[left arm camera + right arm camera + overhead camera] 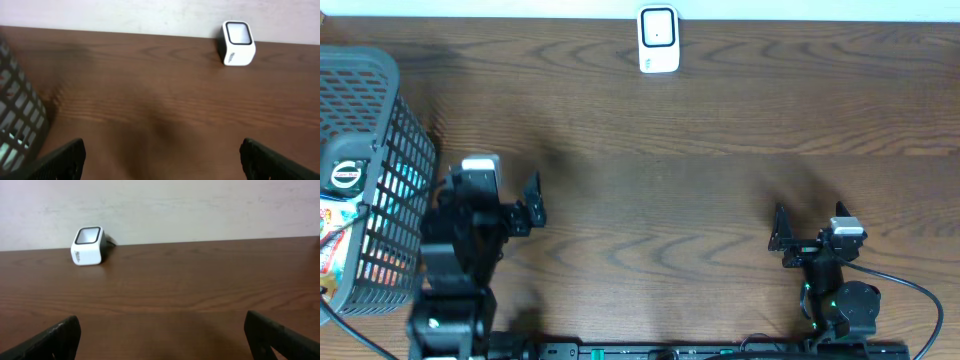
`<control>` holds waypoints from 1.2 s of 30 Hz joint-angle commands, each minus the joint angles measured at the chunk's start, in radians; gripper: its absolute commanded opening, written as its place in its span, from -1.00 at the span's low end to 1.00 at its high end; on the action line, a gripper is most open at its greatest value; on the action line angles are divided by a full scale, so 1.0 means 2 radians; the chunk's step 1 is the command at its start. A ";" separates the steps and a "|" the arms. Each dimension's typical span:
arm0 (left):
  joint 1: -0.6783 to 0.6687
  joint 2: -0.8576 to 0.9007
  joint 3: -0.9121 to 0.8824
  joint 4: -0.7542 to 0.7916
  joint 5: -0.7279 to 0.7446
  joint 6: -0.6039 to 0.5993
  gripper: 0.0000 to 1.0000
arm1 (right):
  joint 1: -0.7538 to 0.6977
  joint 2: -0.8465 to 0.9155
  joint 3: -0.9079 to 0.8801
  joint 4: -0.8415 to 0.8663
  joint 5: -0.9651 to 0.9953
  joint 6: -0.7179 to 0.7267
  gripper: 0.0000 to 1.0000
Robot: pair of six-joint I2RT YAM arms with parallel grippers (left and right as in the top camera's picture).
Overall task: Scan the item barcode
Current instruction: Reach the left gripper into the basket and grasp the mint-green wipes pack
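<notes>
Your dark brown wooden table carries a white cube-shaped barcode scanner at its far edge. Colourful packaged items sit in the grey mesh basket beside your left gripper. It and the right gripper are both spread wide and empty.

White barcode scanner — upright, dark-framed window, far edge, packaged items — inside mesh basket, left

Black left arm, black right arm, silver-grey wrist camera blocks, looping black cable, small green lights.
</notes>
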 commanded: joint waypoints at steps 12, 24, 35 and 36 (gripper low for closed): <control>0.006 0.311 0.508 -0.355 0.010 -0.025 0.95 | -0.002 0.000 -0.001 -0.002 -0.001 -0.004 0.99; 0.047 0.323 0.540 -0.268 -0.102 -0.089 0.95 | -0.002 0.000 -0.001 -0.002 -0.001 -0.004 0.99; 0.298 0.349 0.554 -0.263 -0.144 -0.222 0.95 | -0.002 0.000 -0.001 -0.002 -0.001 -0.004 0.99; 0.312 0.358 0.554 -0.268 -0.143 -0.222 0.95 | -0.002 0.000 -0.001 -0.002 -0.001 -0.005 0.99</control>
